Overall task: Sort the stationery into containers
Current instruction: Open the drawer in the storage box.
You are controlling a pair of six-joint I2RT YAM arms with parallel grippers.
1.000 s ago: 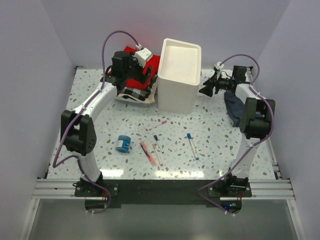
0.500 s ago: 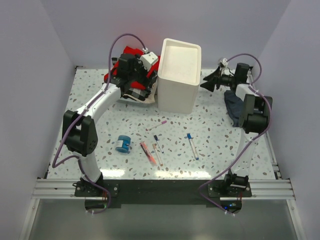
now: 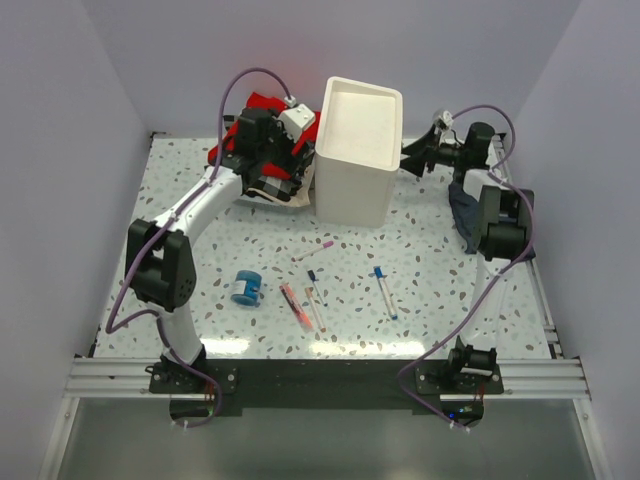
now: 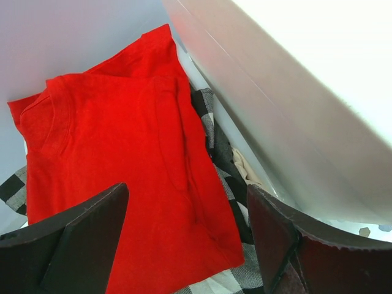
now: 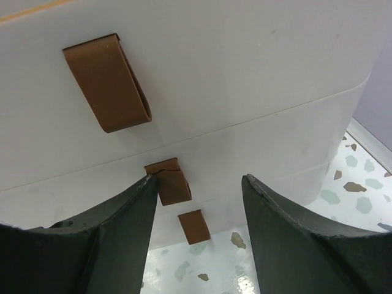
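Observation:
The tall white drawer unit [image 3: 357,150] stands at the back middle. My right gripper [image 3: 410,157] is open and empty at its right face. In the right wrist view [image 5: 197,180] its fingers frame the drawer fronts with brown handles: a top one [image 5: 109,82], a middle one [image 5: 169,182] by the left fingertip, and a lower one [image 5: 194,226]. My left gripper [image 3: 287,150] is open and empty over the red cloth, beside the unit's left wall [image 4: 288,110]. On the table lie a blue mug, an orange-red marker [image 3: 294,305], a pink-capped pen [image 3: 313,249] and blue-capped pens [image 3: 384,290].
A stack of red and checked folded cloths [image 3: 262,178] lies left of the unit, and fills the left wrist view [image 4: 122,171]. A dark blue-grey cloth [image 3: 466,215] lies at the right edge. Walls close the back and both sides.
My right gripper has moved left and back, up to the drawer unit's right face. My left gripper shifted right over the cloths toward the unit, then held still.

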